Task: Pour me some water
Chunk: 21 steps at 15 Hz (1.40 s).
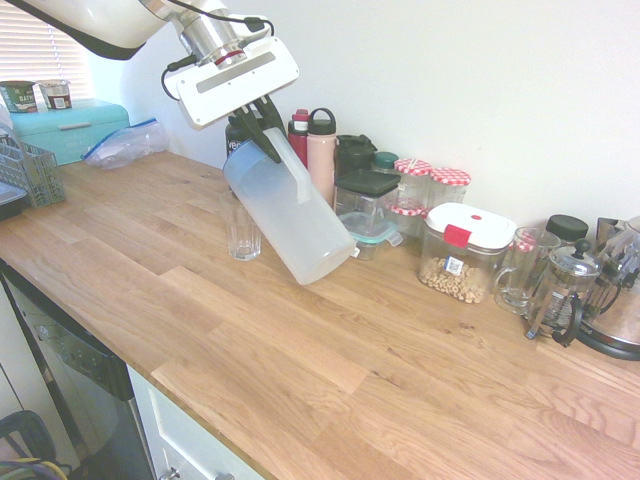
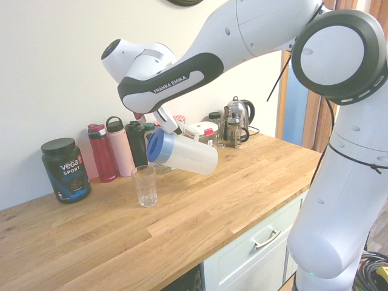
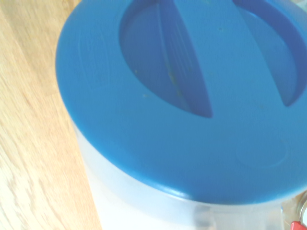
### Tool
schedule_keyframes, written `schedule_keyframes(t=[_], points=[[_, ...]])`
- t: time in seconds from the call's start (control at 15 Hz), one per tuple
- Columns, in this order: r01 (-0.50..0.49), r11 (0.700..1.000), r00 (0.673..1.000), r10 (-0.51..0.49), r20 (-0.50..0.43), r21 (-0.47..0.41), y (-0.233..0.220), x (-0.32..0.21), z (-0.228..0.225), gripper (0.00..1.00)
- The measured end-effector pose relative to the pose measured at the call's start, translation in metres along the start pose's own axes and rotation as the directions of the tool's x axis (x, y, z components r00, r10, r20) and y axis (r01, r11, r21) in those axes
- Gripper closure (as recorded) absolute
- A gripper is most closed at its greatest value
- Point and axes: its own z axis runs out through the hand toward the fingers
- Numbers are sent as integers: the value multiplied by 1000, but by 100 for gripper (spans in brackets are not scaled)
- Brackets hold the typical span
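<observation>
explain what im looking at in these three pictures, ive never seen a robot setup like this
The machine is one white robot arm ending in a two-fingered pincer. Two pictures come from cameras standing on opposite sides of the arm; the third comes from a camera on its wrist, looking closely at a blue lid.

The pincer is shut on a cloudy plastic pitcher, held tilted in the air. Beside it, an empty-looking glass stands upright on the wooden counter. Along the wall are bottles, a black tub marked Vega, storage containers, and a French press.
</observation>
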Motion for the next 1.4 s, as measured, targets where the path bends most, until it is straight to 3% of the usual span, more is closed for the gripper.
schedule_keyframes(t=[0.27,0.4,0.6,0.93,1.4], points=[[-160,976,986,166,-32,146,44,-24,-11,100],[-268,942,961,276,-16,201,84,-53,-9,100],[-434,866,898,436,50,247,141,-92,18,100],[-670,682,740,648,183,293,177,-147,68,100],[-875,374,445,872,206,307,164,-167,92,100]])
